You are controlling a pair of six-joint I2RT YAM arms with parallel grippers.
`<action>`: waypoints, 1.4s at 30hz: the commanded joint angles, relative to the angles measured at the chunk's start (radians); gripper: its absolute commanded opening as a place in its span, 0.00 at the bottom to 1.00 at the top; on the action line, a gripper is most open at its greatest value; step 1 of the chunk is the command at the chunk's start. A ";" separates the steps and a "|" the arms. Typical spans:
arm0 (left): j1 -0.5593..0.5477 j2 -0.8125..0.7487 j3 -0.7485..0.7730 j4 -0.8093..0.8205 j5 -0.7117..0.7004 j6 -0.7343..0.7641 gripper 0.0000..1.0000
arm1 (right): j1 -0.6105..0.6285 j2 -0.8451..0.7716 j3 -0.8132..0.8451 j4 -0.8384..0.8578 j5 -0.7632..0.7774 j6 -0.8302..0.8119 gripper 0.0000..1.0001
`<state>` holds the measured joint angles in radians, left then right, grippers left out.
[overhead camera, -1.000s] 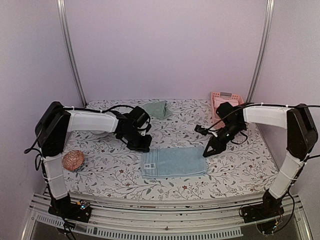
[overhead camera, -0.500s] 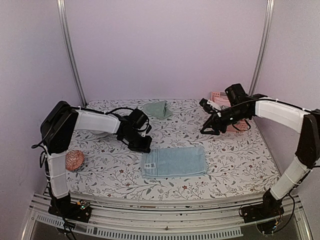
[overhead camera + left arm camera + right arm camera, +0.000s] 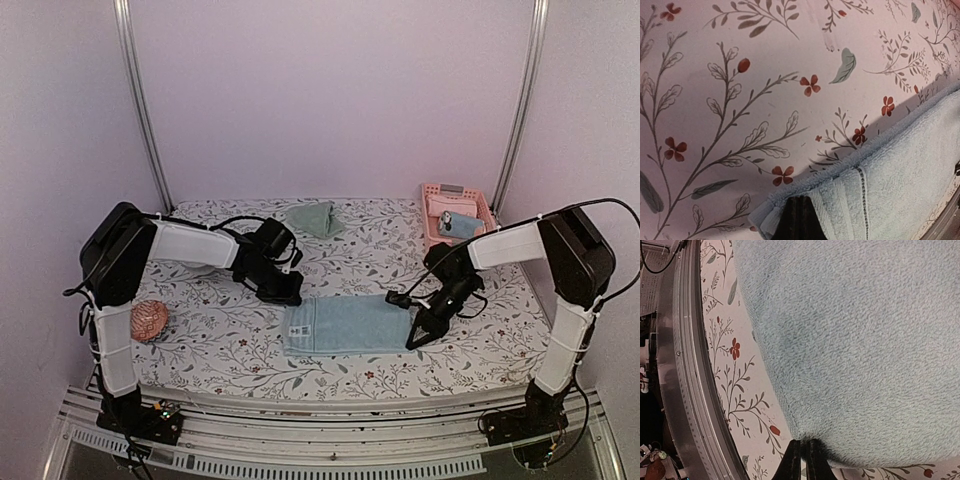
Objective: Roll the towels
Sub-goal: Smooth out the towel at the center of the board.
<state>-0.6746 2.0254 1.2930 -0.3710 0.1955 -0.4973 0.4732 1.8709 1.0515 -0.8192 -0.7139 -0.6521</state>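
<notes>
Blue towel lies flat on the floral worktop between the 2 claws, with its white label toward the left end. Left claw is closed tight on the towel's far-left corner, where the terry puckers up around its tips in the left wrist view, and the right claw is pinched shut on the near-right corner. Green towel sits crumpled at the back of the worktop, well apart from both claws.
</notes>
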 commanded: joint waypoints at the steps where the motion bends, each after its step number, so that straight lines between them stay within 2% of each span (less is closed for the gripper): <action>1: 0.007 0.028 -0.019 -0.019 -0.009 0.015 0.00 | 0.013 0.012 0.005 -0.037 0.021 -0.021 0.05; 6: 0.010 0.029 -0.021 -0.026 -0.012 0.017 0.00 | 0.013 -0.054 0.109 -0.163 0.003 -0.062 0.05; 10: 0.010 0.030 -0.023 -0.025 -0.009 0.013 0.00 | 0.014 -0.042 0.146 -0.141 -0.041 -0.042 0.05; 14: 0.011 0.029 -0.026 -0.026 -0.012 0.016 0.00 | 0.013 0.030 0.096 -0.080 -0.020 -0.004 0.04; 20: 0.013 0.027 -0.027 -0.032 -0.022 0.020 0.00 | 0.023 0.050 -0.015 -0.021 0.142 0.013 0.04; 22: 0.015 0.027 -0.025 -0.033 -0.024 0.022 0.00 | 0.024 0.062 -0.010 -0.034 0.154 0.014 0.03; 32: 0.017 0.020 -0.020 -0.037 -0.018 0.023 0.00 | -0.013 0.067 0.247 -0.161 -0.015 -0.019 0.04; 37: 0.018 0.020 -0.020 -0.041 -0.022 0.026 0.00 | -0.048 0.136 0.310 -0.096 0.040 0.058 0.03; 42: 0.019 0.019 -0.018 -0.042 -0.022 0.028 0.00 | -0.081 0.219 0.291 -0.032 0.133 0.138 0.03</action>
<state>-0.6693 2.0254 1.2930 -0.3717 0.1959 -0.4816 0.4141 2.0190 1.3544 -0.9024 -0.6594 -0.5903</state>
